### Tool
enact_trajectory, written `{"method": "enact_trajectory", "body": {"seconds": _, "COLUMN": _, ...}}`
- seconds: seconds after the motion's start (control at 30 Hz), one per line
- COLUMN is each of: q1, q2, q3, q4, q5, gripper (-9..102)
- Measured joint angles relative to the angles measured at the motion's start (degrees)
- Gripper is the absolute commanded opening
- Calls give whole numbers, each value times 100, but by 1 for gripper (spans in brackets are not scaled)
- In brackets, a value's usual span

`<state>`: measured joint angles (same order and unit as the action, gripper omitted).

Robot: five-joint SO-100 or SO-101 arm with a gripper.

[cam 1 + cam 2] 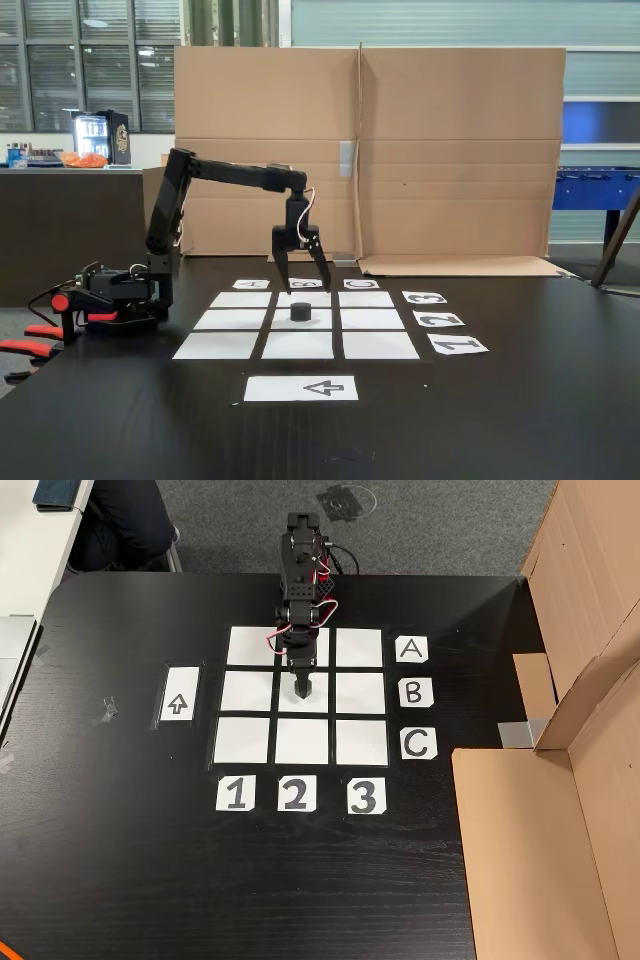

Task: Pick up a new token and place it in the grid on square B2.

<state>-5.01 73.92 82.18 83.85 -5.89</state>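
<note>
- In a fixed view from the front, the small matte black puck-shaped token [301, 312] rests on square B2 [318, 320], the centre white paper cell of the nine-sheet white paper grid [232, 320].
- The black two-finger gripper [306, 288] hangs above the token, fingers spread apart, holding nothing.
- In a fixed view from above, the gripper [303, 694] is over square B2 [322, 704] of the grid [248, 739]; the arm hides the token.

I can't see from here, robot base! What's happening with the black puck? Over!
Gripper open, above the grid. Token sits on square B2, fingers apart from it. Nothing in the way. Over.
</note>
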Motion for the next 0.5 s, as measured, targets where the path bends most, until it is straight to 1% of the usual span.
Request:
{"method": "enact_trajectory", "body": {"seconds": 0.3, "q1": 114, "q2": 729, "q3": 0, "q4": 378, "q5": 0, "gripper": 31}}
{"method": "enact_trajectory", "body": {"seconds": 0.5, "q1": 404, "q2": 1503, "q3": -9, "q4": 677, "q5": 0, "gripper": 31}}
